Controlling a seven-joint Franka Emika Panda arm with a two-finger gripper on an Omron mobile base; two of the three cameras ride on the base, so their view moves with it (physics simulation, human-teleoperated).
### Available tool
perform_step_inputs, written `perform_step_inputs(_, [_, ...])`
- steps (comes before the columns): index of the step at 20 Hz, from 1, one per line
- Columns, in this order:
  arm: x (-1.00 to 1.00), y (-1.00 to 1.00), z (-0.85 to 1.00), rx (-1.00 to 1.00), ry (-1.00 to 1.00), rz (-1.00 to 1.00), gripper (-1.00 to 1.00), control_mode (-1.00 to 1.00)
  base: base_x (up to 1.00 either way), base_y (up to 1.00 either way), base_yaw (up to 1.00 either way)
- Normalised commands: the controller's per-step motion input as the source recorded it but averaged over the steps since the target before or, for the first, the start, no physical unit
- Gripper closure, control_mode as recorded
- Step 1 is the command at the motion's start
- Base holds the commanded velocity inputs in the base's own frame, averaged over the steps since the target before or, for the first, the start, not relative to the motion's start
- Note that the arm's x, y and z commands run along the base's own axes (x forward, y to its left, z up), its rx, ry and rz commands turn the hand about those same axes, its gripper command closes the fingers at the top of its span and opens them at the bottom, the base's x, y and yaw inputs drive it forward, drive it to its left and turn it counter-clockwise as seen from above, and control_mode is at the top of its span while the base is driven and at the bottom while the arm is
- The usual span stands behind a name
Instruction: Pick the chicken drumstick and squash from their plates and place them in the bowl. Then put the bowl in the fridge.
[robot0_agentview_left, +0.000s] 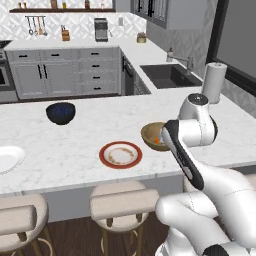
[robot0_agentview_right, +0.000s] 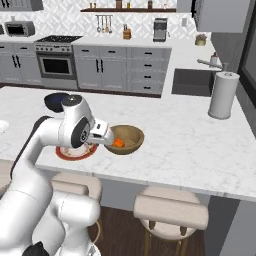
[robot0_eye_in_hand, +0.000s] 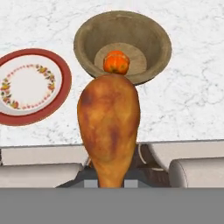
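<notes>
On the white marble desk (robot0_agentview_left: 75, 145) stood the wooden bowl (robot0_agentview_right: 131, 136), near the front edge, with the small orange squash (robot0_eye_in_hand: 116, 62) lying in its middle. Just beside the bowl, on the arm's left, lay the plate with the reddish-brown rim (robot0_agentview_left: 120, 154), its speckled centre bare. A second plate, plain white (robot0_agentview_left: 7, 158), sat well apart at the far left of the desk, also with nothing on it. A dark blue bowl (robot0_agentview_left: 61, 112) rested farther back on the desk, behind the two plates.

The gripper (robot0_agentview_right: 102, 135) hung just beside the wooden bowl's rim, above the desk's front edge, with the white arm bent over in front of it in both base views. Seen along the hand, the gripper was pinching the chicken drumstick (robot0_eye_in_hand: 109, 124) by its narrow end, the fat golden-brown end pointing away toward the bowl; the grey finger tips showed on either side of the narrow end. The drumstick was held in the air, apart from the desk, and in the hand view its far end lined up with the near rim of the bowl and the squash.

Padded stools (robot0_agentview_left: 122, 202) stood under the desk's front edge. A white paper-towel roll (robot0_agentview_right: 223, 95) stood upright toward the far right, near a dark sink (robot0_agentview_right: 192, 82)
</notes>
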Motion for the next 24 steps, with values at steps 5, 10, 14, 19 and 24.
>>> perform_step_inputs(5, [0.92,-0.18,0.0,0.0,0.07,0.12,1.0,-1.0,0.0,0.0,0.0])
perform_step_inputs(10, [0.99,-0.35,0.0,-0.01,0.33,0.0,1.0,-1.0,0.0,0.0,0.0])
perform_step_inputs(14, [0.82,-0.28,-0.23,0.0,0.09,0.0,1.0,-1.0,0.0,0.0,0.0])
perform_step_inputs(19, [0.58,-0.13,-0.43,0.0,-0.04,0.0,1.0,-1.0,0.0,0.0,0.0])
perform_step_inputs(24, [0.17,0.0,-0.81,-0.02,-0.02,0.0,1.0,-1.0,0.0,0.0,0.0])
